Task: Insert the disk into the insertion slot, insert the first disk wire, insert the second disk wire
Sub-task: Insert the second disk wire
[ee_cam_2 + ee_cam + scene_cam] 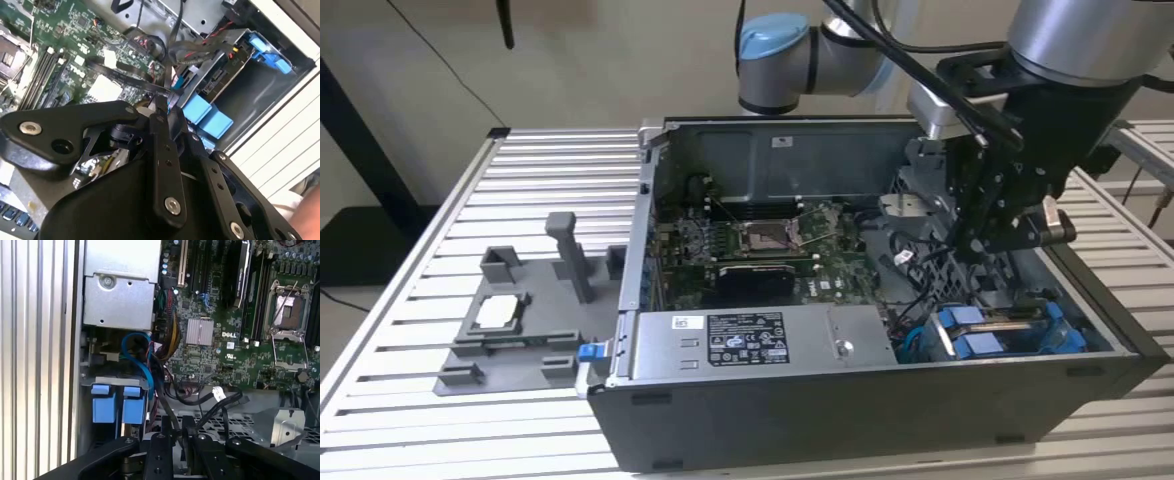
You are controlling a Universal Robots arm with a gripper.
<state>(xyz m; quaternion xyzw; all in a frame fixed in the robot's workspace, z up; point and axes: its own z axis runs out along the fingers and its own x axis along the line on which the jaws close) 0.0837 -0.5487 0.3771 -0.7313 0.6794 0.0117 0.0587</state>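
The disk [1007, 322] in its blue carrier sits in the slot at the case's front corner on the exterior view's right; its blue tabs [117, 407] face up. In the second wrist view the disk [220, 80] lies just beyond my fingertips. My gripper [987, 255] hangs inside the open case, a little above and behind the disk. Its fingers are nearly closed in both wrist views [161, 107] [177, 427]. A flat black disk wire [125, 75] runs to the fingertips and is not yet pinched there. Other black wires [210, 397] loop beside the bay.
The grey power-supply box [747, 340] lies along the case's front wall, next to the disk bay. The green motherboard [761, 250] covers the case floor. A blue cable [137, 352] curls above the bay. A grey fixture [520, 320] stands on the slatted table [427, 250].
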